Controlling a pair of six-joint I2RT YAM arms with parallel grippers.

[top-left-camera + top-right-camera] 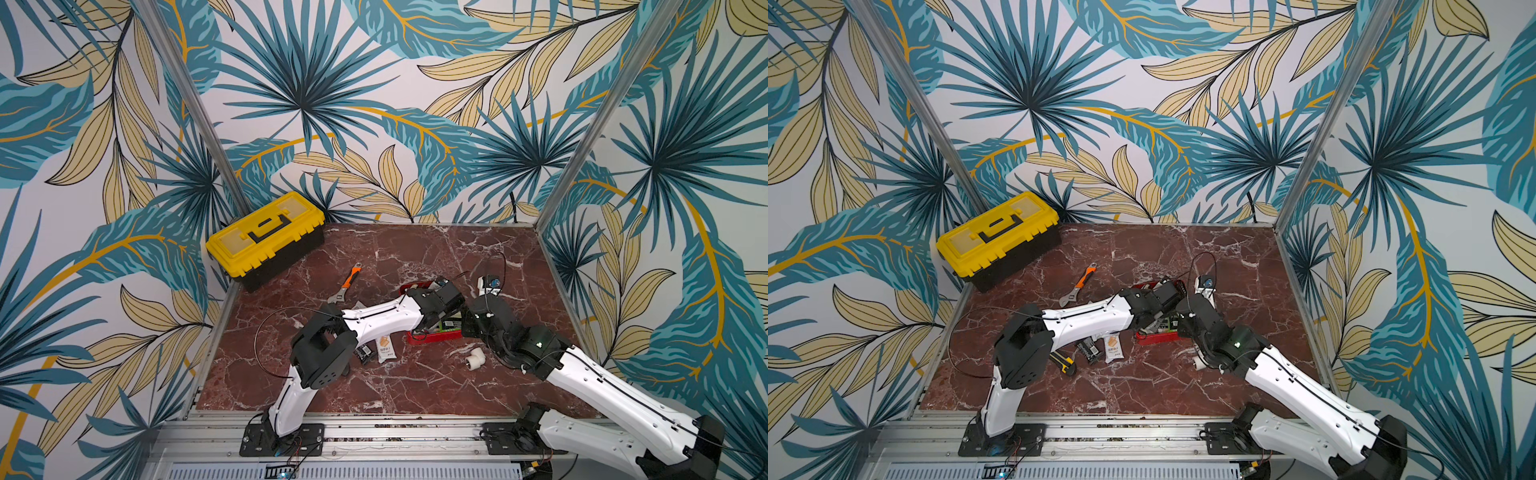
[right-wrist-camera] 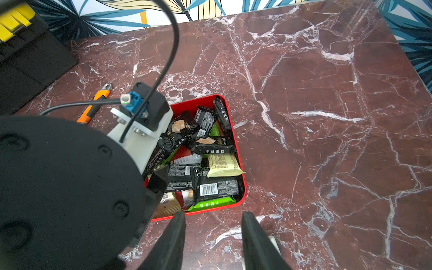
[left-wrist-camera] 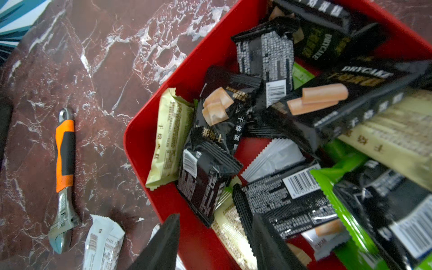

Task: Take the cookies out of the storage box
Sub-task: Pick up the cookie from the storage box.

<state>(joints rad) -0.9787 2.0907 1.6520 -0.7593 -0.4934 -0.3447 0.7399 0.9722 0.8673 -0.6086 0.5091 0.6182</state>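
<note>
Plainly, the left claw [image 3: 217, 244] has its jaws apart and clamps nothing. Its tips are down inside the tray [image 3: 140, 145], close to one wall. Between the fingers [image 3: 163, 243] show bare red floor and the end of a cream packet [image 3: 230, 231]. One finger overlaps a black barcode packet [image 3: 289, 198] (whether it touches, I cannot tell). The cookies [image 3: 219, 121] fill the rest of the tray in a loose heap of black, green, cream and silvery wrappers lying across one another. In both top views the left wrist hangs over the tray and hides the claw itself.

The right claw [image 2: 215, 244] is likewise parted and empty. It is over bare table [image 2: 327, 117], just outside the tray's near wall. The tray lies at about 11 o'clock from it, apart from the tips.

Outward from the tray in a top view, a white packet [image 1: 384, 349] and a black packet [image 1: 363, 353] lie on the table at 8 o'clock. A knife [image 1: 1064, 362] lies further along that line, partly under the left arm. An elbow [image 1: 473, 358] sits at 5 o'clock, near the right wrist. A wrench [image 1: 347, 286] lies at 10 o'clock, and a toolbox [image 1: 266, 239] stands well beyond it in the far corner.
</note>
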